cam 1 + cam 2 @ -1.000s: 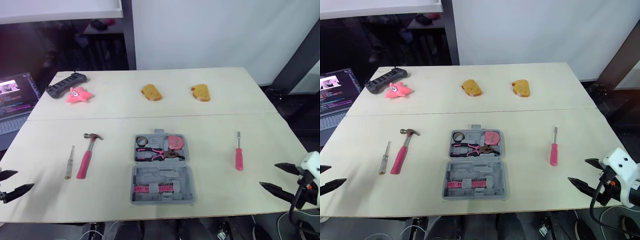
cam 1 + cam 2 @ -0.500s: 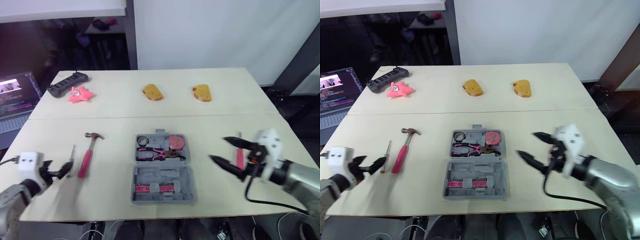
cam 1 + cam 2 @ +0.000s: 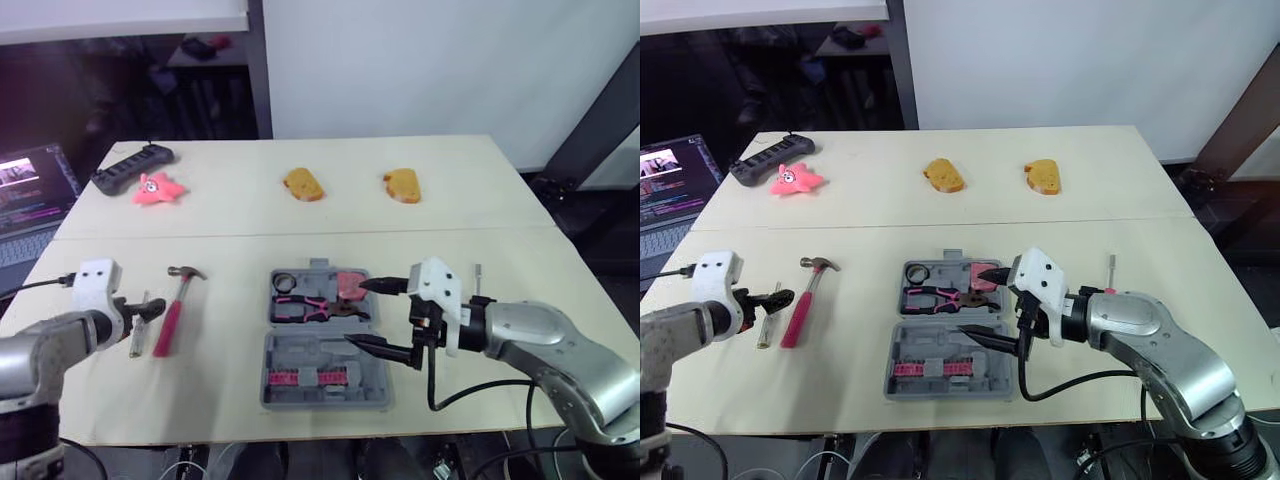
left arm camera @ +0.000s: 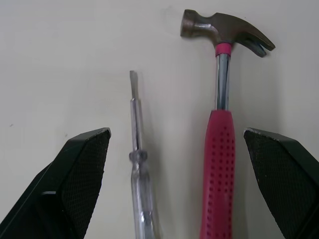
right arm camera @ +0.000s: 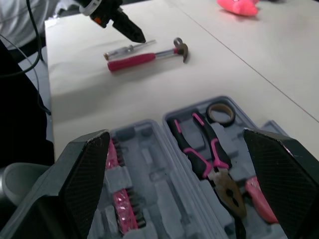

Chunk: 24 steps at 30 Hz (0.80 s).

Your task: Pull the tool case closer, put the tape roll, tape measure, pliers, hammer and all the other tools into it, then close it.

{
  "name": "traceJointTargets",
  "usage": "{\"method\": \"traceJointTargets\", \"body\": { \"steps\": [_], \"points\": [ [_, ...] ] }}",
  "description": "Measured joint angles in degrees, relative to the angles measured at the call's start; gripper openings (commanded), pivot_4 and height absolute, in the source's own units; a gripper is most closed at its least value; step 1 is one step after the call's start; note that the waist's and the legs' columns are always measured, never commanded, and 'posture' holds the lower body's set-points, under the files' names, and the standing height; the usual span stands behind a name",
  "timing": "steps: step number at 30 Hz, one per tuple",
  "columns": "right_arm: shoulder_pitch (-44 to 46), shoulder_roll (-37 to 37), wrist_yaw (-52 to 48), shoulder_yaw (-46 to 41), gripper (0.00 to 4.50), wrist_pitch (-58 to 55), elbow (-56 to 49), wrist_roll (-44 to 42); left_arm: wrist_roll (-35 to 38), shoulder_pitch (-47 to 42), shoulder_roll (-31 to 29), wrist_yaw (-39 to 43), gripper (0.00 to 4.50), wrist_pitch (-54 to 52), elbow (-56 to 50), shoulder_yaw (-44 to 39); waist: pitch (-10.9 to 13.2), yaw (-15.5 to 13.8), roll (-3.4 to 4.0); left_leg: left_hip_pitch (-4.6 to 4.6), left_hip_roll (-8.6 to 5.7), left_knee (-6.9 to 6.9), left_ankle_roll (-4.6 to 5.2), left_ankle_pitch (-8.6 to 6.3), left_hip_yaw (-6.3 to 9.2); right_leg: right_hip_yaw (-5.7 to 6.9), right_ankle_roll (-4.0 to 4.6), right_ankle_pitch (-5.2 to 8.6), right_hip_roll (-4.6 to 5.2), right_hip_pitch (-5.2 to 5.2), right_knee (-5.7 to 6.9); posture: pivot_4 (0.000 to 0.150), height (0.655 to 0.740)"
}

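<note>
Left eye view: tool case (image 3: 300,352) lies open at the middle of the tabletop's (image 3: 300,225) near edge. The tape roll (image 3: 284,283), tape measure (image 3: 348,284) and pliers (image 3: 310,308) already sit in its far half. Loose: hammer (image 3: 172,312) and clear screwdriver (image 3: 138,328) side by side toward the left edge. A pink screwdriver (image 3: 476,272) lies right of the case, partly hidden by my right arm (image 3: 530,335). My right gripper (image 3: 355,313) hovers spread over the case's right side.

Left wrist view: left gripper (image 4: 175,132) spread wide, straddling both the clear screwdriver and the hammer handle.

Risks, my judgement: closing here pinches two tools or skids one away. The right fingers could snag the pliers or shove the case. The arm could sweep the pink screwdriver.
</note>
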<state>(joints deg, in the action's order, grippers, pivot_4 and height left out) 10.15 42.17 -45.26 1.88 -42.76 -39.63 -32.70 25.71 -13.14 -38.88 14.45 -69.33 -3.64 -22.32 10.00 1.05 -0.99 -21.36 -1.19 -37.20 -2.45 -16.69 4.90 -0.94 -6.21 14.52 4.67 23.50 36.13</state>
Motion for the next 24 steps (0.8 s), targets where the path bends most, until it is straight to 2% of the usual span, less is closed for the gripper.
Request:
{"method": "traceJointTargets", "body": {
  "steps": [8, 21, 24],
  "points": [
    [-0.6, 0.0, 0.9, 1.1, 4.5, 0.5, 0.4, 0.5, -3.9, -3.7, -3.0, 0.2, 4.48, -3.9, 7.8, 5.8, 0.0, -0.4, -0.01, -0.02, -0.03, -0.01, -0.03, 0.02, 0.01, -0.01, 0.0, 0.0, 0.04, 0.0, 0.0, 0.15, 0.74],
    [-1.9, 0.1, 3.3, 1.4, 4.5, -0.5, -0.8, 0.5, -5.2, -7.3, 2.2, -2.1, 4.48, -5.6, 10.9, 2.8, -0.1, -0.5, 0.08, 0.02, -0.03, -0.01, -0.05, 0.03, 0.03, 0.0, 0.0, -0.01, 0.05, -0.03, 0.04, 0.15, 0.74],
    [-1.9, 0.1, 3.5, 1.4, 4.5, -0.7, -0.8, 0.5, -5.9, -7.2, 2.7, -2.5, 3.57, -5.6, 11.0, 1.8, -0.1, -0.4, 0.12, 0.03, -0.03, -0.01, -0.06, 0.03, 0.03, -0.01, 0.0, -0.01, 0.05, -0.03, 0.05, 0.15, 0.74]
  ]
}}
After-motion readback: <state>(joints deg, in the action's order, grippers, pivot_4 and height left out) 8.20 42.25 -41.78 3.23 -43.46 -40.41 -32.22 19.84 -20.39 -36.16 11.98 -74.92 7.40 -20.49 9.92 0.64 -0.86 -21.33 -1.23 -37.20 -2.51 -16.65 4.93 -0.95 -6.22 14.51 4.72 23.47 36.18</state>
